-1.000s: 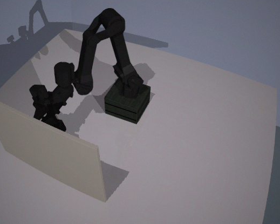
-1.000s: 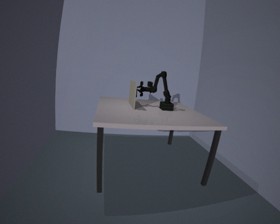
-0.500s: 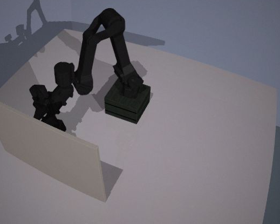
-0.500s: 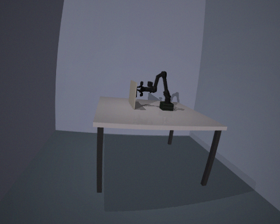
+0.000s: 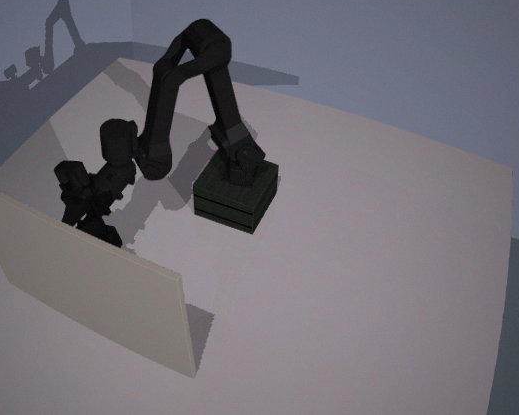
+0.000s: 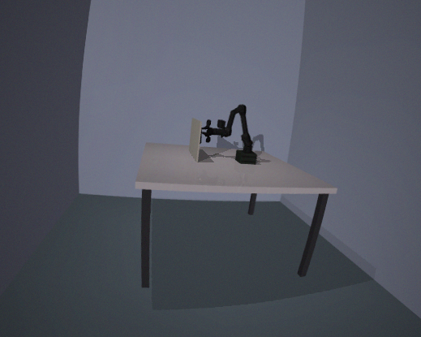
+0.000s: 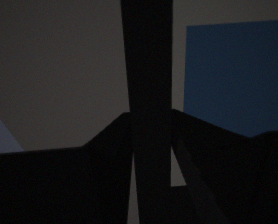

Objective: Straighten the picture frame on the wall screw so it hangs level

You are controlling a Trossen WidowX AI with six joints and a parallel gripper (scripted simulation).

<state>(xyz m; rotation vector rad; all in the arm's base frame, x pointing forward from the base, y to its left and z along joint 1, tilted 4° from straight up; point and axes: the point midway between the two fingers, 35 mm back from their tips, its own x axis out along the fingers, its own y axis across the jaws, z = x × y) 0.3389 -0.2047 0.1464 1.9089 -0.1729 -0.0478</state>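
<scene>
Pale blue-grey walls enclose the room, meeting at upright corners; in the exterior view the wall on the left side falls into a much darker, purplish shade. The floor is a dull grey-green, with a broad shadow spread beneath the table. That has a pale, faintly pinkish top with a light edge and dark, straight legs, three of them visible from outside. An upright cream panel stands on it. The light is dim, casting shadows over the tabletop and onto the wall behind; the wrist view is darker yet.
</scene>
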